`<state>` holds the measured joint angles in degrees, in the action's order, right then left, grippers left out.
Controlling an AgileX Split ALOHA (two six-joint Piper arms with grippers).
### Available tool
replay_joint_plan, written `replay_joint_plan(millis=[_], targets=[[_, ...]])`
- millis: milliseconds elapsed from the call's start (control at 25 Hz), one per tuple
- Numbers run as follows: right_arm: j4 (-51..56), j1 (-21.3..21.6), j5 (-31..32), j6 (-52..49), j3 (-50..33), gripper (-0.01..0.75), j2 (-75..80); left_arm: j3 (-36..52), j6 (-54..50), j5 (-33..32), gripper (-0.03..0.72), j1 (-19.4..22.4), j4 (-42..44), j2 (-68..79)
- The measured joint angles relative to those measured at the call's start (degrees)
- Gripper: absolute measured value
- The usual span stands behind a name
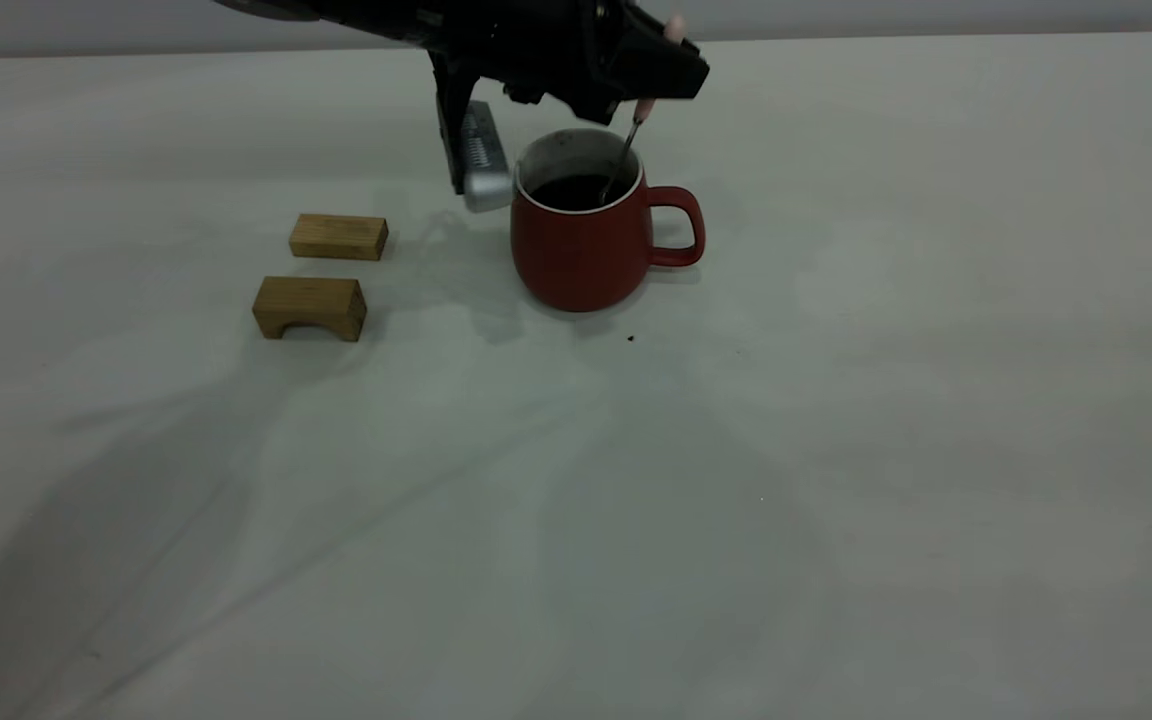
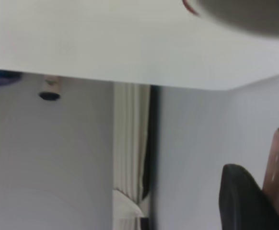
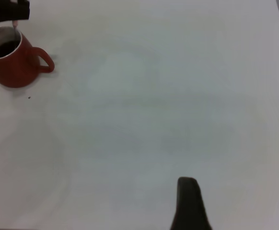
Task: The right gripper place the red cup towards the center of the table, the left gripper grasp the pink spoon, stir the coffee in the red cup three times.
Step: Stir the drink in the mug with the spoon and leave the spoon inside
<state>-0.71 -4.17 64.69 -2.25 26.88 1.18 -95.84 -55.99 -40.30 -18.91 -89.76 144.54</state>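
Off-white and matte, the counter [image 1: 836,450] carries the red cup [image 1: 581,250] toward its far middle, handle pointing to the exterior view's right, with coffee [image 1: 571,192] dark inside the white rim. Directly above the cup's handle side hangs the left gripper [image 1: 658,72], and the pink spoon [image 1: 636,125] drops from its fingers at a slight tilt: the pale handle is pinched up top, the thin metal neck runs down past the rim, and the bowl sits in the coffee.

That arm reaches in from the upper left of the exterior view, nearly level, its silver-grey block [image 1: 481,160] hanging just beside the cup's rim on the side away from the handle. Its fingers are closed on the spoon's handle; the left wrist view shows one dark finger [image 2: 242,201] against the pink handle.

Two tan wooden blocks [image 1: 321,265] lie well apart from the cup, on the left.

Only one dark fingertip of the right gripper [image 3: 190,203] shows, apparently hovering over bare counter far from the cup, so I cannot tell whether it is open.
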Motion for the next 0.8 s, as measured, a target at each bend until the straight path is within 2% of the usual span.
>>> replay_joint_plan(millis=[200,400,600,800], targets=[[0.0,0.0,0.0,0.0,0.0,0.582,0.0,0.0,-8.0,-4.6,0.139,2.7,6.6,0.1],[0.0,0.0,0.0,0.0,0.0,0.582,0.0,0.0,-9.2,-3.8,0.139,5.5,8.4,0.1],[0.0,0.0,0.0,0.0,0.0,0.582,0.0,0.0,-9.1,-0.2,0.139,4.1,5.9,0.1],[0.0,0.0,0.0,0.0,0.0,0.582,0.0,0.0,-9.2,-0.4,0.139,1.1,4.6,0.1]])
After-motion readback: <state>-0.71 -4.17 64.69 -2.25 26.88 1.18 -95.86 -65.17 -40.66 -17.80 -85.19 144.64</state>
